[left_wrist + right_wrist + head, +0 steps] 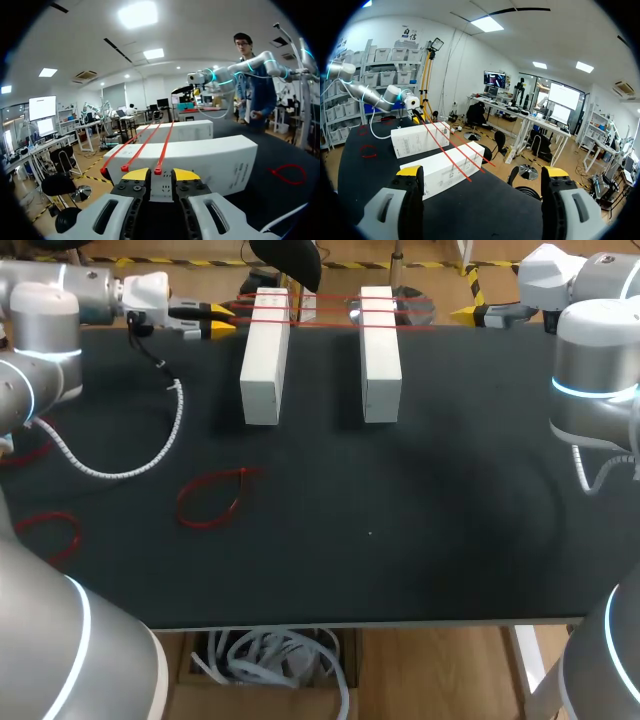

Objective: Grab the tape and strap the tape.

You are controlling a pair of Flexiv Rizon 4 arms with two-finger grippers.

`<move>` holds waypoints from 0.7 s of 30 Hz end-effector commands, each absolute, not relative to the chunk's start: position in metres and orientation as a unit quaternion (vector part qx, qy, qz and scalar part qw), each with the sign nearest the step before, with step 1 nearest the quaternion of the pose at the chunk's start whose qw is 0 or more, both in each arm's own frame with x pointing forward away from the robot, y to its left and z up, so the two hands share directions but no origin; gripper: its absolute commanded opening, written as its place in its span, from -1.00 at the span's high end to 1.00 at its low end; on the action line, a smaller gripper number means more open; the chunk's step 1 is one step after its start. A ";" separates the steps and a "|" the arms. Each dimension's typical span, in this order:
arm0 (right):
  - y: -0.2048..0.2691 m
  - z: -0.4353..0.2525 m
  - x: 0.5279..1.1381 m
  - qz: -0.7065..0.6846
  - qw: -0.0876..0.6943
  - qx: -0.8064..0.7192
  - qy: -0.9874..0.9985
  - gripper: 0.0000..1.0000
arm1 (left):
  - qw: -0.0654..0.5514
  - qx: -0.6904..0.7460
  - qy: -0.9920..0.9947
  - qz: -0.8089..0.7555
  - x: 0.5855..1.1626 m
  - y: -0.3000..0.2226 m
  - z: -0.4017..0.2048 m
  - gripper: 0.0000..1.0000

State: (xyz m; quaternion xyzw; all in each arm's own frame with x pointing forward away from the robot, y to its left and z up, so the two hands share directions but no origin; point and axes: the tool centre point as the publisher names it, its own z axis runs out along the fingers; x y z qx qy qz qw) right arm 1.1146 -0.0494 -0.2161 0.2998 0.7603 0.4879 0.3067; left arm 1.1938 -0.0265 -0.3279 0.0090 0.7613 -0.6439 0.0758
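Note:
Two white boxes (265, 365) (380, 360) lie side by side at the far middle of the black table (400, 530). Three red straps (325, 312) stretch across their far ends. My left gripper (222, 318) sits just left of the left box. In the left wrist view its jaws (161, 174) stand narrowly apart, with the nearest red strap's end (157, 171) in the gap, and a little space shows on both sides. The near box (200, 160) lies just ahead of it. My right gripper (470, 312) hovers wide open (482, 172) right of the boxes, holding nothing.
A loose red strap loop (212, 498) lies on the table's left middle, and another (50, 530) lies near the left edge. A white coiled cable (150, 455) hangs from my left arm onto the table.

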 end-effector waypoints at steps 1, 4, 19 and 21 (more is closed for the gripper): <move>-0.050 -0.216 1.115 0.488 0.306 0.300 0.760 -1.00 | 0.005 0.066 0.761 -0.646 1.203 -0.025 -0.334 0.61; -0.050 -0.216 1.115 0.488 0.306 0.300 0.760 -1.00 | 0.005 0.067 0.760 -0.646 1.203 -0.025 -0.334 0.63; -0.050 -0.216 1.115 0.488 0.306 0.300 0.760 -1.00 | 0.008 0.074 0.755 -0.652 1.198 -0.029 -0.327 0.72; -0.050 -0.216 1.115 0.488 0.306 0.300 0.760 -1.00 | 0.008 0.074 0.755 -0.652 1.198 -0.029 -0.328 0.69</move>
